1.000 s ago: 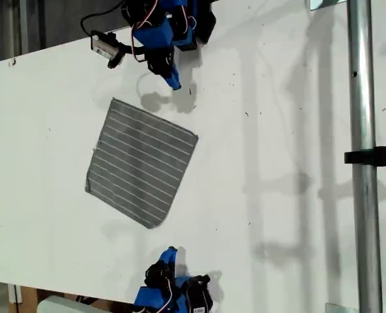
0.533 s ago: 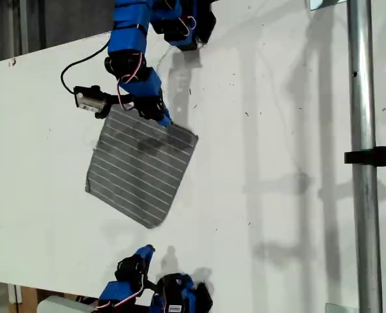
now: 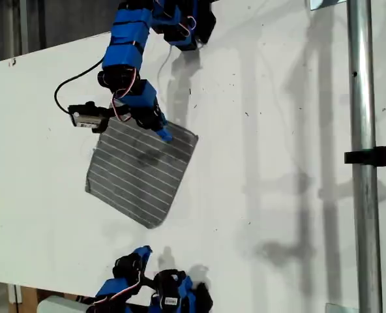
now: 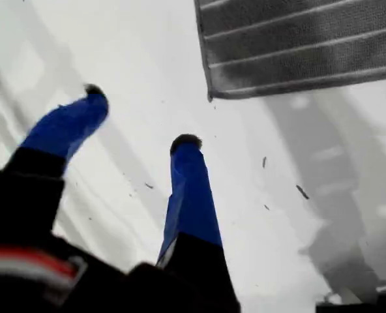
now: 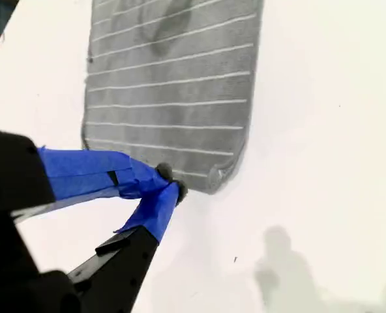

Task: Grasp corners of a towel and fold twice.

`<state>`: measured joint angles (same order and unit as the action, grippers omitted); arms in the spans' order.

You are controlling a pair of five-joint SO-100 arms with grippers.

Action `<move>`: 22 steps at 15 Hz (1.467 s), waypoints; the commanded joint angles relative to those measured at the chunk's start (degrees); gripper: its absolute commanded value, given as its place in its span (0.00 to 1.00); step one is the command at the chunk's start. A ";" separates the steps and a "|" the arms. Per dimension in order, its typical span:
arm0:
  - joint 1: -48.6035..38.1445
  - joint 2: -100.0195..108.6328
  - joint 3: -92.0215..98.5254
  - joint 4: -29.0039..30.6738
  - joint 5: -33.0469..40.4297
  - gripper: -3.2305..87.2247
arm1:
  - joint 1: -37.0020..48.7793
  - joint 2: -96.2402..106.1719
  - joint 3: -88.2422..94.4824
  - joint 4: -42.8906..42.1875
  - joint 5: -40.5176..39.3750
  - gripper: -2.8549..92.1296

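**Towel flat on table; both grippers standing off**

**Clearance.** The table (image 3: 278, 163) is a white surface with wide bare room on the exterior view's right, between the towel (image 3: 141, 173) and a metal pole (image 3: 361, 163) that runs from top to bottom of that view. Bare surface also lies between the towel's lowest corner (image 3: 150, 226) and the arm at the bottom of the exterior view. The towel sits well inside the table edges.

**Towel.** It is grey with thin white parallel stripes, roughly square, and lies flat and unfolded, turned so that it rests at an angle to the table edge. No edge is lifted. In the first wrist view one corner (image 4: 210, 96) of the towel (image 4: 297, 45) lies flat on the table.

**Grippers.** The first gripper (image 4: 139, 117) is spread wide over bare table, holds nothing, and stands apart from that corner; in the exterior view it (image 3: 143, 251) is at the top. The second gripper (image 5: 170, 182) has its tips pressed together above the table, clear of the towel. No fabric is caught between the tips. In the exterior view it (image 3: 165, 135) is at the bottom.
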<state>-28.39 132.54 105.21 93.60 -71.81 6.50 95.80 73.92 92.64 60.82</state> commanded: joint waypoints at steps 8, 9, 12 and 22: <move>-3.60 -4.92 -3.60 -0.97 2.11 0.00 | 5.27 -22.94 -6.50 -4.22 -11.51 0.48; -3.52 -5.27 -3.87 -0.97 2.20 0.00 | 5.71 -26.72 -6.50 -5.10 -11.51 0.47; -3.60 -5.27 -3.87 -0.35 1.85 0.00 | 6.15 -31.20 -5.89 -7.12 -11.87 0.43; -3.52 -5.19 -2.64 -0.44 0.35 0.00 | 5.36 -39.99 -5.80 -16.08 -12.66 0.03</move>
<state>-31.73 127.35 105.47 93.43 -70.93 12.13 54.76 69.26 77.61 48.52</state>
